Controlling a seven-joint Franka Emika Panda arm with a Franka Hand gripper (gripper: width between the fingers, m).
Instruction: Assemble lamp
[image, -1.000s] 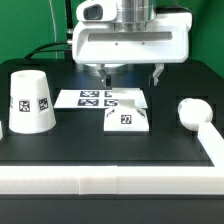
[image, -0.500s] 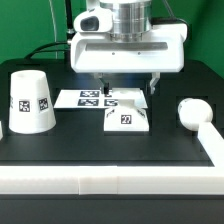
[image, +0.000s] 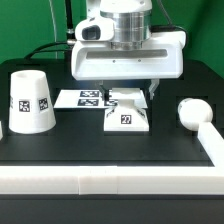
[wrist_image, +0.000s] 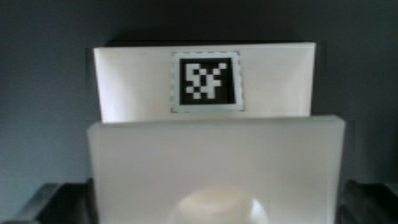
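Observation:
The square lamp base (image: 127, 118) lies mid-table with a tag on its front face. My gripper (image: 126, 92) hangs over its raised top block, open, with one finger (image: 101, 92) on each side and nothing held. In the wrist view the base (wrist_image: 214, 150) fills the middle, and dark fingers (wrist_image: 50, 205) show at the lower corners. The tapered shade (image: 30, 102) stands at the exterior view's left. The round-topped bulb (image: 189, 112) lies at the exterior view's right.
The marker board (image: 83, 98) lies flat behind the base, partly under the gripper. A white rail (image: 110, 181) runs along the table's front and up the exterior view's right side beside the bulb.
The gripper has come down toward the base, staying open; its fingers now reach either side of the base's top block. The parts have not moved.

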